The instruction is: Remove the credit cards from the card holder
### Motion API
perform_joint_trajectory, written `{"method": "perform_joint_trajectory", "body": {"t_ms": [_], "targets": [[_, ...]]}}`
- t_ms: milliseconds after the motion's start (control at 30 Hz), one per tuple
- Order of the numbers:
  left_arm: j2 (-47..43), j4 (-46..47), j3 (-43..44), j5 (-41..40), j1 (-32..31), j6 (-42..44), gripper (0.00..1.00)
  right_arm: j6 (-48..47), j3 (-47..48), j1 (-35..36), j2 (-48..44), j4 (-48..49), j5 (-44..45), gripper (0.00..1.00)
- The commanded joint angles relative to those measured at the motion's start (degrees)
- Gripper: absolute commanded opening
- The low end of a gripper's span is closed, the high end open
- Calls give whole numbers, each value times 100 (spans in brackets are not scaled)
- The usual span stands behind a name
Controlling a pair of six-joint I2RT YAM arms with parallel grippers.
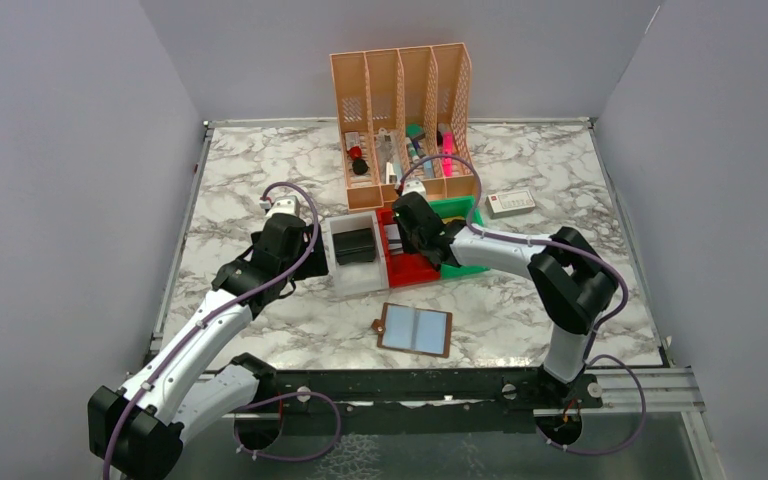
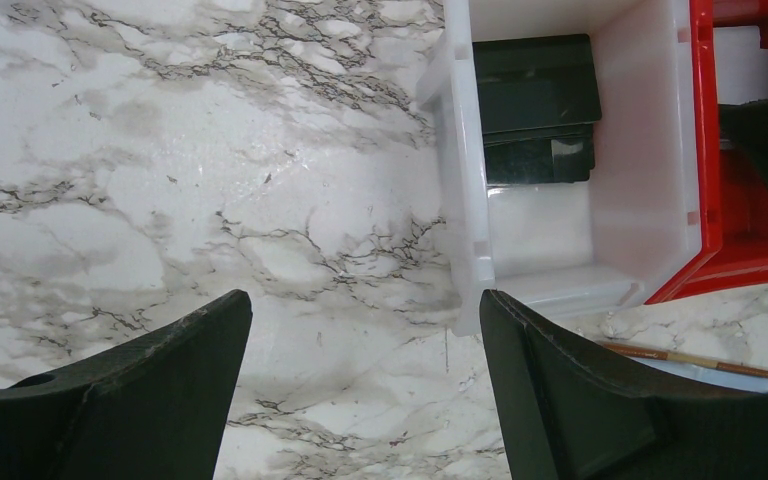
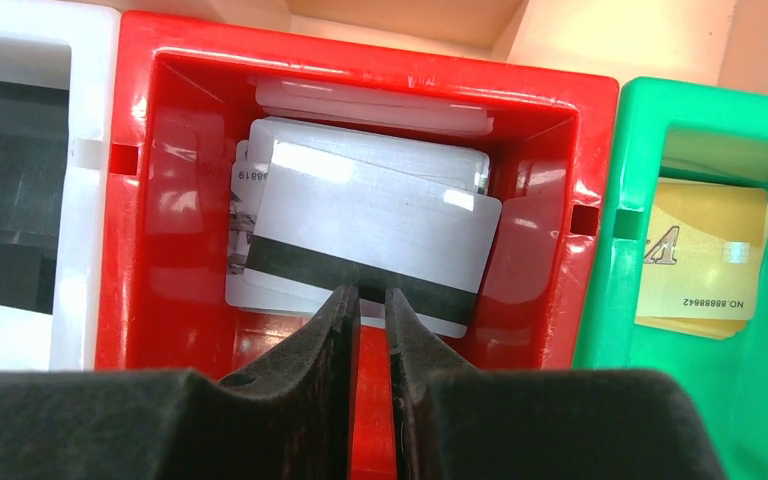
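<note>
Right tool (image 3: 370, 293) is empty, directly over a striped credit card (image 3: 380, 215) in the red bin (image 3: 360, 62); the card holder (image 1: 415, 329) lies open on the worktop (image 1: 260, 180) in front of it, at the near side.

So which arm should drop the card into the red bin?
The right arm: its jaws are empty over the red bin. The left arm jaws hang open over marble beside the white bin.

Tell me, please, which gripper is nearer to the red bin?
Right. The right gripper hangs over the red bin, holding nothing. The left gripper is open over the table, on the left side of the white bin.
</note>
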Motion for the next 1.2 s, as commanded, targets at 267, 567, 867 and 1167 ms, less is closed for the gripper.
{"method": "perform_joint_trajectory", "body": {"t_ms": [267, 567, 867, 1167], "targets": [[66, 23, -46, -56, 37, 49, 88, 207, -209, -60, -334, -122, -533, 21], [116, 20, -42, -44, 37, 56, 88, 299, -12, -60, -52, -388, -673, 20], [102, 19, -44, -51, 39, 42, 88, 230, 221, -60, 212, -55, -359, 21], [137, 26, -46, -43, 39, 40, 88, 5, -115, -60, -308, -74, -130, 26]]}}
